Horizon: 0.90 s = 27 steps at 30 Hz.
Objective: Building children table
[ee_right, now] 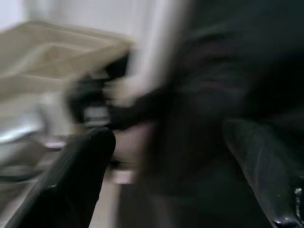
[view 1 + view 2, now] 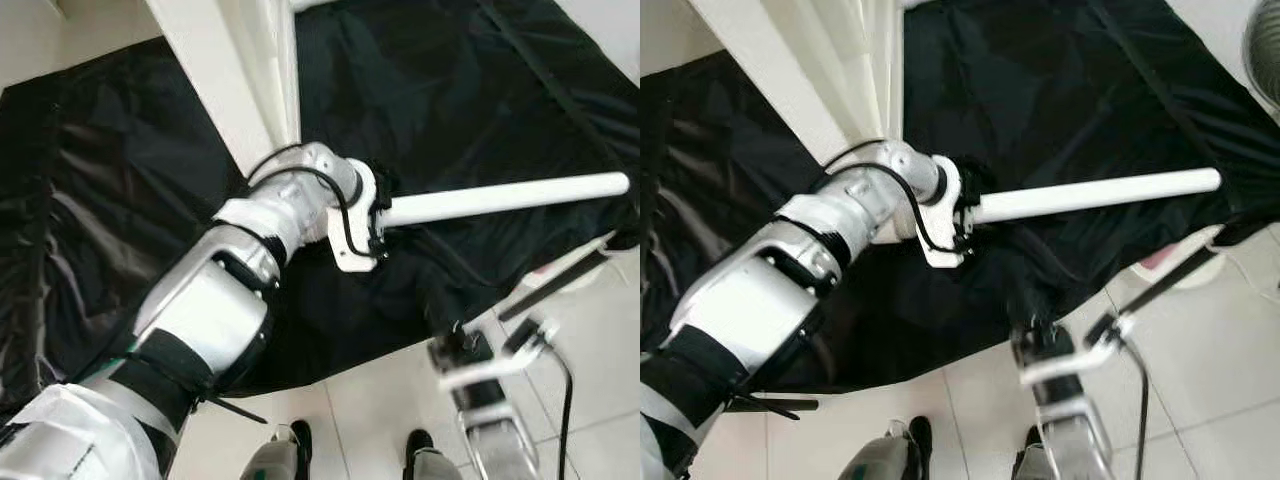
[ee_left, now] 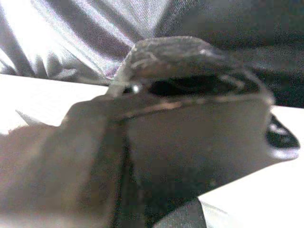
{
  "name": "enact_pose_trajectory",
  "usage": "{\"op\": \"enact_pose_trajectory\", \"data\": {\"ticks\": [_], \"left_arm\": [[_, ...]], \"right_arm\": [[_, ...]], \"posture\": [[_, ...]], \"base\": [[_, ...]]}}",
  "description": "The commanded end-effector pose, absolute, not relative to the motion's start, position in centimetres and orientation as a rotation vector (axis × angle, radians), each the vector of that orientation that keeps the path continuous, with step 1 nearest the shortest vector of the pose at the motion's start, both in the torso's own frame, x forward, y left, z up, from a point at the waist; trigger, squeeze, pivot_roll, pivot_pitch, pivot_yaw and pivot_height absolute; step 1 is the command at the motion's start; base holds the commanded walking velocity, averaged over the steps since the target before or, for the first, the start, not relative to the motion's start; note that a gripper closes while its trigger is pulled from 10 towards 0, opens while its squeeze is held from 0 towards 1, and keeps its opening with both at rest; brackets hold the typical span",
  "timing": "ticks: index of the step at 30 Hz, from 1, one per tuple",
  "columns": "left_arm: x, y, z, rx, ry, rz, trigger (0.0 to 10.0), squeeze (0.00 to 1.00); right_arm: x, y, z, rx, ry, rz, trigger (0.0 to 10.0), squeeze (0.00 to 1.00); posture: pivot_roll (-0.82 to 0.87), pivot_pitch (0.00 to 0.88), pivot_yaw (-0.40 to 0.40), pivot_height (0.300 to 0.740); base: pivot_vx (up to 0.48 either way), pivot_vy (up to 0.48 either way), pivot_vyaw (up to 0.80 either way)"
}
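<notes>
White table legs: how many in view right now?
1. The white table leg is held at one end by the left gripper, sticking out over the black sheet. Others may be hidden.

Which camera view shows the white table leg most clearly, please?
The left eye view: the whole white table leg juts from the left pincer over the black sheet. The right eye view matches. Both wrist views are blurred.

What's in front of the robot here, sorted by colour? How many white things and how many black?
White: 2, the table leg held in the left gripper and the white panel behind it.
Black: 1, the black sheet spread over the table.
Total: 3
</notes>
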State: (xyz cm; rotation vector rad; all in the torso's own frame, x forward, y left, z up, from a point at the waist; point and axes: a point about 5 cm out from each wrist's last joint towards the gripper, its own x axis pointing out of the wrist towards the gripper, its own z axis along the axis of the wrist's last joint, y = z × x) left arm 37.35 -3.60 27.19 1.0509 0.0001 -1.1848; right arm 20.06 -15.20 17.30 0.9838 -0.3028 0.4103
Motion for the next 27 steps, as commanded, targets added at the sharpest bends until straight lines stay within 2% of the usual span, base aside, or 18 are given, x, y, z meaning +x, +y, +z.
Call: {"op": "enact_pose_trajectory", "data": {"ticks": [1,8,10,13,21,22,23,24,27], "left_arm": [[39.1,-2.3,24.3,1.009,-0.065,-0.758,10.0,0.00],[38.4,-4.1,25.6,0.920,-0.110,-0.827,10.0,0.00],[37.8,-4.8,26.5,0.837,-0.138,-0.920,10.0,0.00],[37.4,-5.0,27.1,0.802,-0.165,-0.989,10.0,0.00],[36.7,-4.5,28.5,0.720,-0.222,-1.081,10.0,0.00],[36.0,-3.6,29.6,0.693,-0.268,-1.152,10.0,0.00],[36.0,-3.6,29.6,0.693,-0.268,-1.152,10.0,0.00],[34.9,-2.8,30.4,0.679,-0.316,-1.251,10.0,0.00],[34.3,-2.4,30.8,0.666,-0.334,-1.298,10.0,0.00]], "right_arm": [[19.4,-14.5,17.6,1.009,-0.289,0.473,10.0,0.00],[19.1,-14.5,17.6,0.991,-0.268,0.488,10.0,0.00],[19.1,-14.4,17.8,0.985,-0.261,0.502,10.0,0.00],[19.3,-14.4,17.7,0.982,-0.250,0.515,10.0,0.00],[19.8,-14.4,17.8,0.973,-0.245,0.541,10.0,0.00],[20.1,-14.4,17.6,0.966,-0.232,0.562,10.0,0.00],[20.1,-14.4,17.6,0.966,-0.232,0.562,10.0,0.00],[20.4,-14.2,17.5,0.959,-0.220,0.586,10.0,0.00],[20.6,-14.2,17.4,0.959,-0.216,0.596,10.0,0.00]], "posture": [[0.02,0.339,0.238,0.740],[0.03,0.334,0.239,0.740],[0.03,0.330,0.235,0.740],[0.05,0.325,0.225,0.740],[0.07,0.320,0.208,0.740],[0.09,0.317,0.190,0.740],[0.09,0.317,0.190,0.740],[0.10,0.312,0.179,0.740],[0.11,0.309,0.172,0.740]], "base": [[0.000,0.000,0.00],[0.000,0.000,0.00],[0.000,0.000,0.00],[0.000,0.000,0.00],[0.000,0.000,0.00],[0.000,0.000,0.00],[0.000,0.000,0.00],[0.000,0.000,0.00],[0.000,0.000,0.00]]}}
